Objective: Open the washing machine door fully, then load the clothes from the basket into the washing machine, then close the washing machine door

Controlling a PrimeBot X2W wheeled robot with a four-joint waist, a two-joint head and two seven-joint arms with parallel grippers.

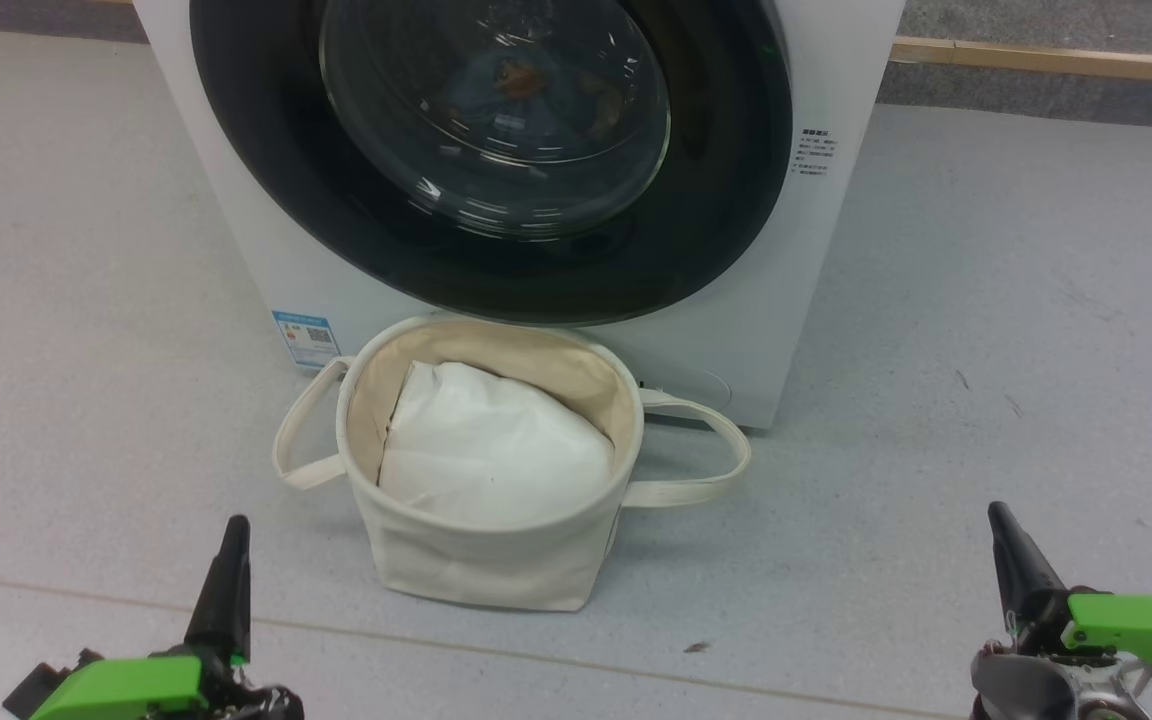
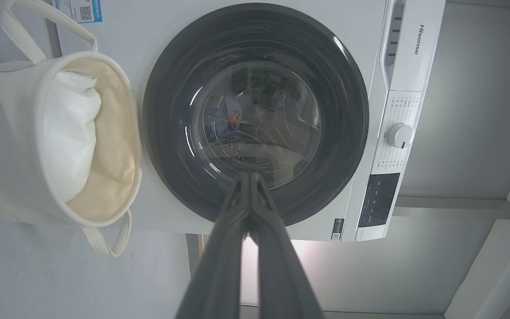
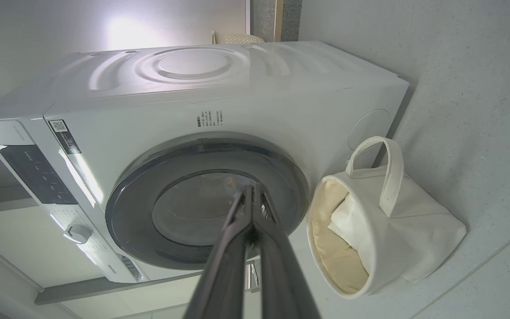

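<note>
The washing machine (image 1: 826, 250) stands straight ahead, and the washing machine door (image 1: 716, 200) lies closed flat against its front. Through the domed glass I make out the clothes (image 1: 516, 80), blue fabric with an orange patch, inside the drum; they also show in the left wrist view (image 2: 228, 113). In front of the machine the cream basket (image 1: 486, 560) sits upright on the floor. Low at the left, my left gripper (image 1: 234, 525) is shut and holds nothing; low at the right, my right gripper (image 1: 998, 512) is shut and holds nothing too. Both are well short of the basket.
A plain white pillow-like bundle (image 1: 491, 450) fills the basket. A blue label (image 1: 306, 338) sits at the machine's lower left corner. A wooden strip (image 1: 1056, 60) runs along the floor at the back right. The control knob (image 2: 399, 135) is on the machine's front control panel.
</note>
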